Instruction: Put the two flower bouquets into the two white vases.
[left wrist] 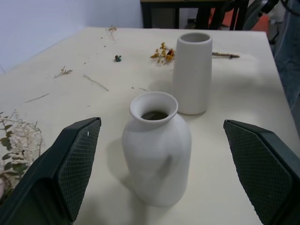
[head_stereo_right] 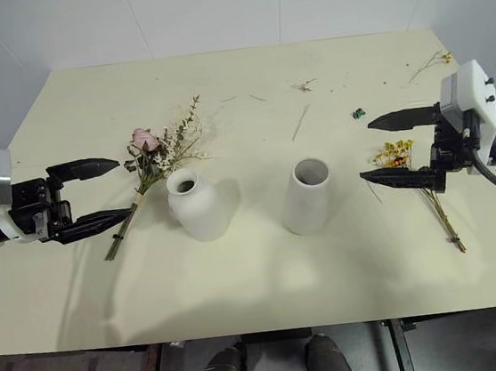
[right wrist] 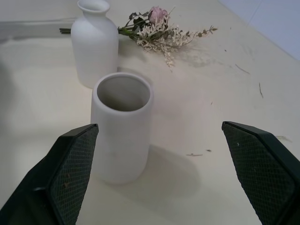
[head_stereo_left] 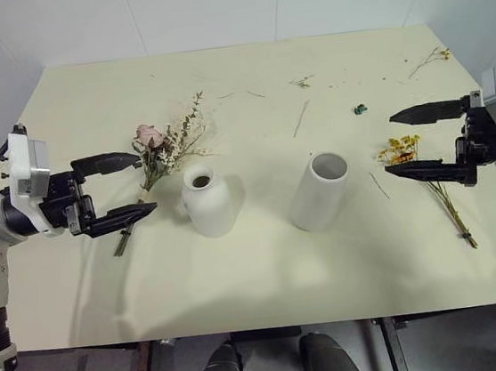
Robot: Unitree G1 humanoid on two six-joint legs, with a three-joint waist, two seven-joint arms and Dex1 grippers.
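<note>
Left claw [head_stereo_left: 126, 189] and right claw [head_stereo_left: 415, 141] both gape, empty; rose bouquet [head_stereo_left: 162, 150] and yellow bouquet [head_stereo_left: 414, 162] look light, brittle: grip stems

pink rose bouquet [left wrist: 16, 150] cut off at the left wrist view's edge; small green object [head_stereo_left: 360, 109] too small to identify

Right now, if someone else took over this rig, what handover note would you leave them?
Left hand: open, empty, hovering by the pink rose bouquet.
Right hand: open, empty, over the yellow flower bouquet.
Both bouquets lie flat on the table. The narrow-necked vase and the cylinder vase stand upright between them, both empty.
Done: nothing yet.
Left: grasp each bouquet and put one in each vase.
</note>
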